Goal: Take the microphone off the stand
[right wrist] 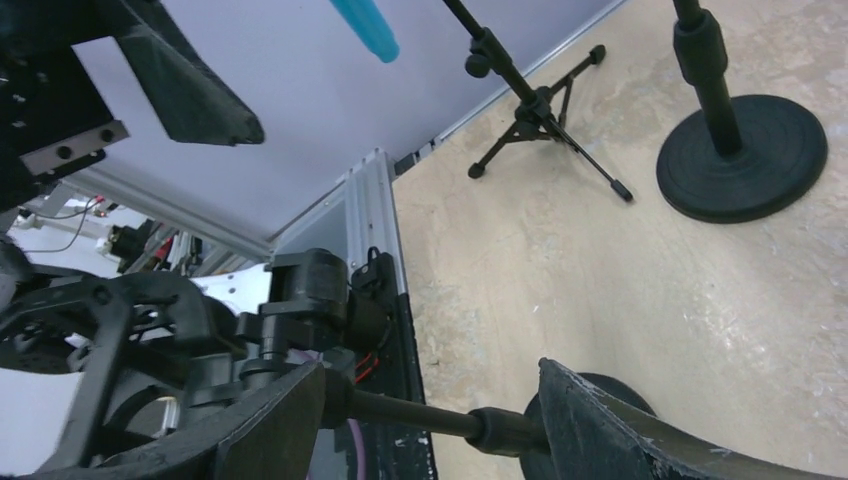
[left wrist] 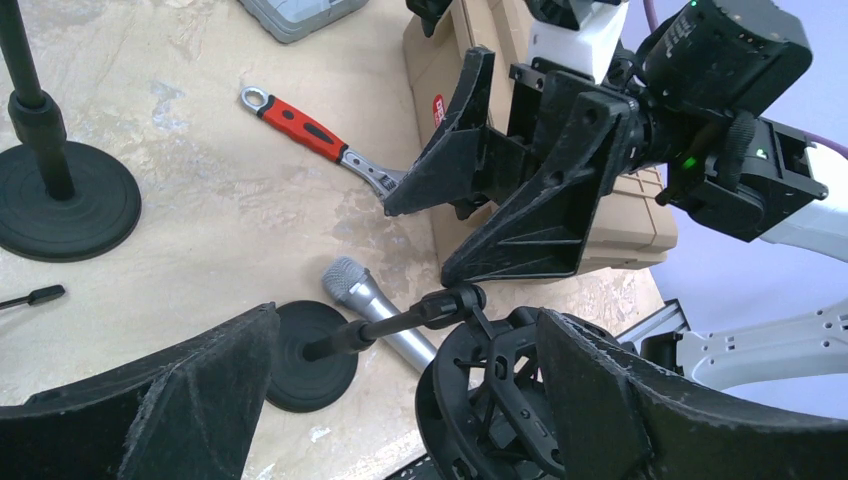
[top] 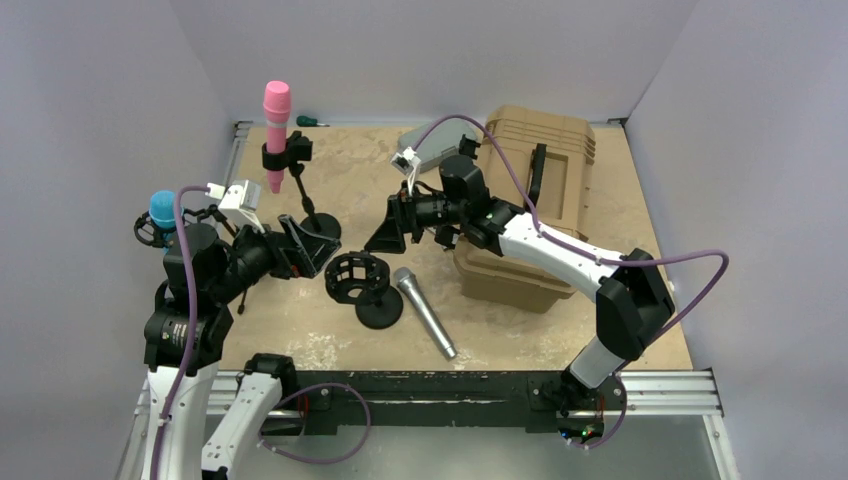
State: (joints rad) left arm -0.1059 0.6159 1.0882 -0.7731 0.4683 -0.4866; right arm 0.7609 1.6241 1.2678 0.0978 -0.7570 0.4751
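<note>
A silver microphone [top: 425, 312] lies flat on the table beside an empty black shock-mount stand [top: 360, 280]. It also shows in the left wrist view [left wrist: 372, 308]. My left gripper [top: 318, 252] is open, just left of the mount. In the left wrist view the gripper [left wrist: 408, 318] frames the mount ring [left wrist: 500, 400] and the stand's rod [left wrist: 400, 322] without touching them. My right gripper [top: 392, 238] is open, above and behind the mount. In the right wrist view the gripper [right wrist: 430, 368] has the rod [right wrist: 420, 415] between its jaws, untouched.
A pink microphone [top: 276, 130] stands in a round-based stand at the back left. A blue microphone [top: 162, 210] sits in a tripod mount at the far left. A tan case [top: 535, 200] is on the right. A red wrench [left wrist: 310, 130] lies near it.
</note>
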